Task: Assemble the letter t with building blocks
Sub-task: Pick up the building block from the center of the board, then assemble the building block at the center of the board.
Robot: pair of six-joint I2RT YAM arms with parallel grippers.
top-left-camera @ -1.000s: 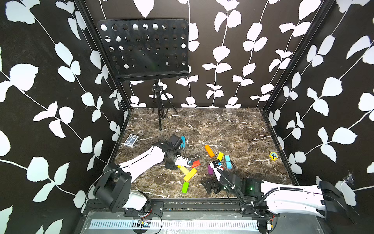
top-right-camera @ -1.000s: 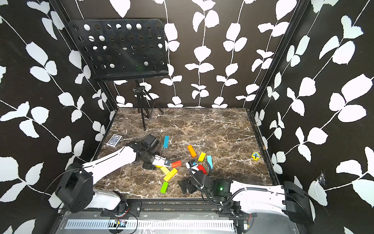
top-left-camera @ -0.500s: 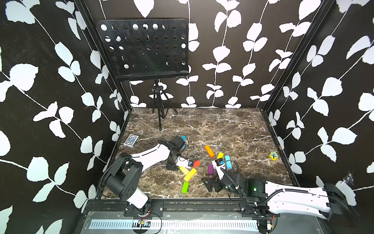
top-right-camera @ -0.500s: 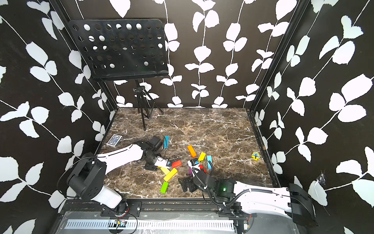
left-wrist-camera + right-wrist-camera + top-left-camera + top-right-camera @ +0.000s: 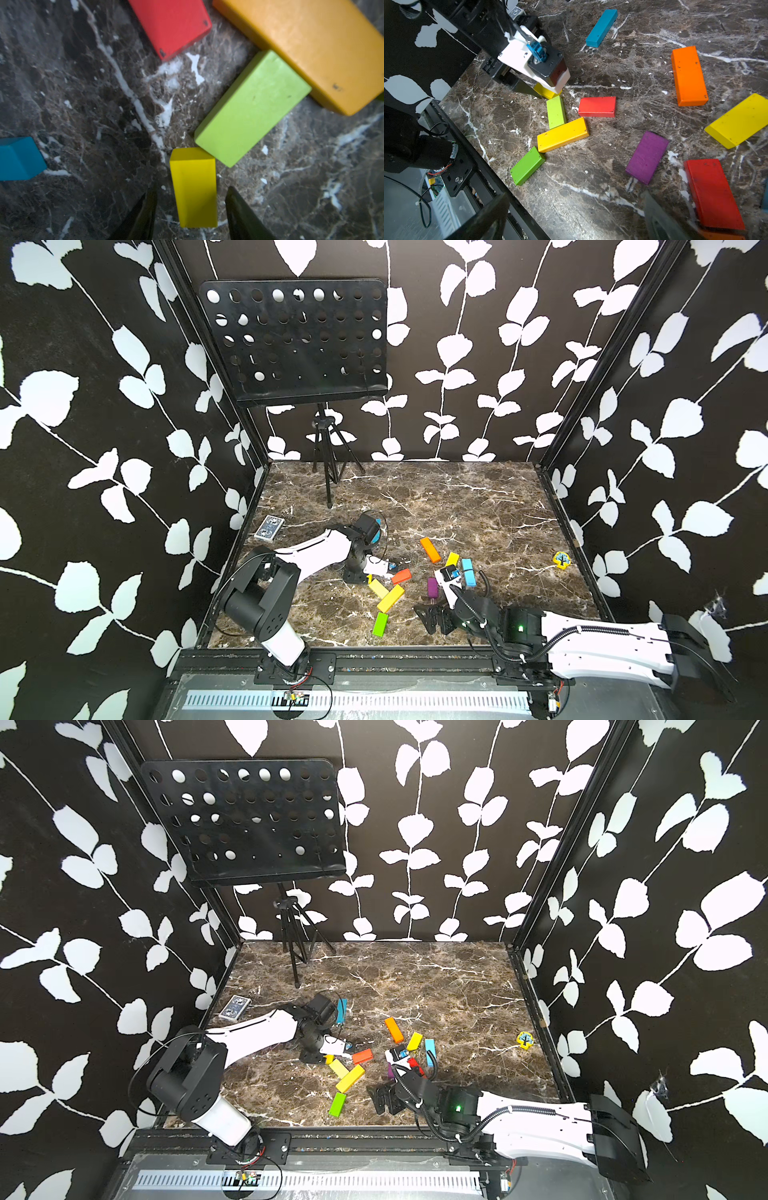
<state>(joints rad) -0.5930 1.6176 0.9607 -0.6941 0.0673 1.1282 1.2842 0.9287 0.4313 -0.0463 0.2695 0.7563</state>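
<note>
The building blocks lie scattered on the marble table (image 5: 457,506). My left gripper (image 5: 191,188) is open and straddles a small yellow block (image 5: 194,187), with a gap on each side. Touching that block's far end is a lime block (image 5: 252,108), then a yellow-orange one (image 5: 301,47); a red-orange block (image 5: 172,25) lies beside them. In a top view the left gripper (image 5: 371,577) is at this cluster. My right gripper (image 5: 576,195) stands wide open and holds nothing, low over bare marble near the front edge (image 5: 434,618). Purple (image 5: 647,156), red (image 5: 713,193), yellow (image 5: 737,120), orange (image 5: 688,75), cyan (image 5: 601,28) and green (image 5: 527,165) blocks lie around it.
A blue-patterned card box (image 5: 269,528) lies at the left edge and a yellow tree token (image 5: 561,560) at the right. A music stand's tripod (image 5: 328,472) stands at the back left. Black walls close in three sides; a black rail (image 5: 374,655) runs along the front.
The left arm's elbow has swung up and to the right, and its gripper has edged slightly right at the yellow block. The right gripper has barely moved.
</note>
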